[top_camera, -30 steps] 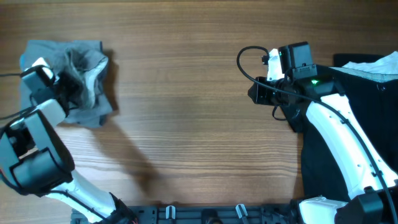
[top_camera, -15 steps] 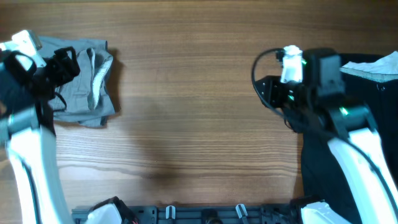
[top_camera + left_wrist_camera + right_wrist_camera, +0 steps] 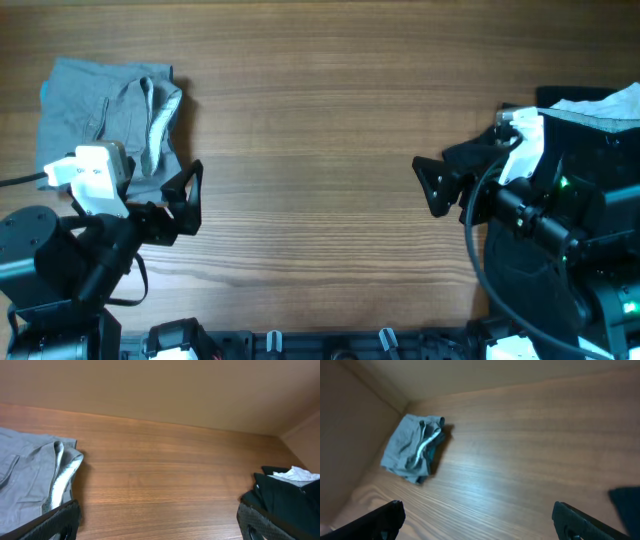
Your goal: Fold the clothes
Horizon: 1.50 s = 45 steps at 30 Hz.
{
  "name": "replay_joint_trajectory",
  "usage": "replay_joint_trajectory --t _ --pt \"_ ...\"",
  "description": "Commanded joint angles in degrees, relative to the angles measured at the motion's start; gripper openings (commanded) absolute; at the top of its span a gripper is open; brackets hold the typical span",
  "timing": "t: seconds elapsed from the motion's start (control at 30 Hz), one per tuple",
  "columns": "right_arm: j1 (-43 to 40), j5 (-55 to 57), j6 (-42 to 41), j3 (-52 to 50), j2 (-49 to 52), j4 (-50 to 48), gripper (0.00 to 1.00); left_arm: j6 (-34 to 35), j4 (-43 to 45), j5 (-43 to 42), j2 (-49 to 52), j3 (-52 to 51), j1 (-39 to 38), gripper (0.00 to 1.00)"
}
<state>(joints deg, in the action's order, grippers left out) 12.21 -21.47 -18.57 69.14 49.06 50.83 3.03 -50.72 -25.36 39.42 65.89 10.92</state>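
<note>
Seen from above: grey trousers [image 3: 110, 120] in a compact folded bundle near the far left corner of the wooden table [image 3: 320, 100], touching neither arm. Hovering close by on the near side, left gripper [image 3: 190, 198] with fingers spread wide and empty. Opposite, right gripper [image 3: 425, 187] likewise spread and pinching nothing, at the edge of a black garment [image 3: 610, 140] heaped on the right side. Probably a pause between garments, with the grey bundle looking done. For the next pick, best to go for the black heap: pinch a free hem or corner rather than the middle, drag it onto the bare wood between the arms, lay it flat with one gripper at each end, and smooth it out before making any crease. Worth lifting off the pale piece [image 3: 605, 103] on top first, to avoid folding two layers together. By count: two grippers, one grey bundle, one black garment, one pale piece, its kind too unclear to name.
</note>
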Motion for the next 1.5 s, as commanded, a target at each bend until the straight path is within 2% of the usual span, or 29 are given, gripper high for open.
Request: replay_joint_trajectory --t 0.0,0.13,0.27,0.37,0.47,0.67,0.77,0.87,0.93,1.1,1.2,1.33,1.47 --pt "-0.1 -1.1 -11.4 0.6 1.4 0.2 1.00 -0.9 -0.2 0.6 0.0 -0.5 -0.3 1.00" --pt "-0.1 -1.1 -24.3 0.6 3.5 0.7 1.00 -0.9 -0.2 0.6 0.0 -0.5 -0.3 1.00" --pt "-0.1 -0.4 -24.9 0.6 6.0 7.0 1.00 -0.9 -0.2 0.5 0.0 -0.5 -0.3 1.00" --pt "-0.1 4.4 -23.7 0.6 7.3 9.5 1.00 -0.9 -0.2 0.5 0.0 -0.5 -0.3 1.00" --pt "0.3 3.5 -11.2 0.6 6.5 5.4 1.00 -0.9 -0.2 0.6 0.0 -0.5 -0.3 1.00" --pt "0.5 -6.5 26.2 -1.9 -0.7 -9.8 1.00 -0.9 -0.2 0.5 0.0 -0.5 -0.3 1.00" --pt "0.5 -6.5 38.5 -6.7 -6.3 -10.3 1.00 -0.9 -0.2 0.6 0.0 -0.5 -0.3 1.00" --pt "0.5 -6.5 47.2 -15.4 -13.2 -11.3 1.00 -0.9 -0.2 0.6 0.0 -0.5 -0.3 1.00" --pt "0.5 -6.5 47.5 -21.4 -17.4 -15.1 1.00 -0.9 -0.2 0.6 0.0 -0.5 -0.3 1.00" --pt "0.5 -6.5 43.3 -42.0 -32.0 -31.8 1.00 -0.9 -0.2 0.6 0.0 -0.5 -0.3 1.00" --pt "0.5 -6.5 39.6 -52.0 -40.1 -36.3 1.00 -0.9 -0.2 0.5 0.0 -0.5 -0.3 1.00" --pt "0.5 -6.5 36.1 -58.7 -47.8 -36.8 1.00 -0.9 -0.2 0.5 0.0 -0.5 -0.3 1.00" --pt "0.5 -7.9 32.8 -63.9 -48.9 -41.1 1.00 -0.9 -0.2 0.5 0.0 -0.5 -0.3 1.00"
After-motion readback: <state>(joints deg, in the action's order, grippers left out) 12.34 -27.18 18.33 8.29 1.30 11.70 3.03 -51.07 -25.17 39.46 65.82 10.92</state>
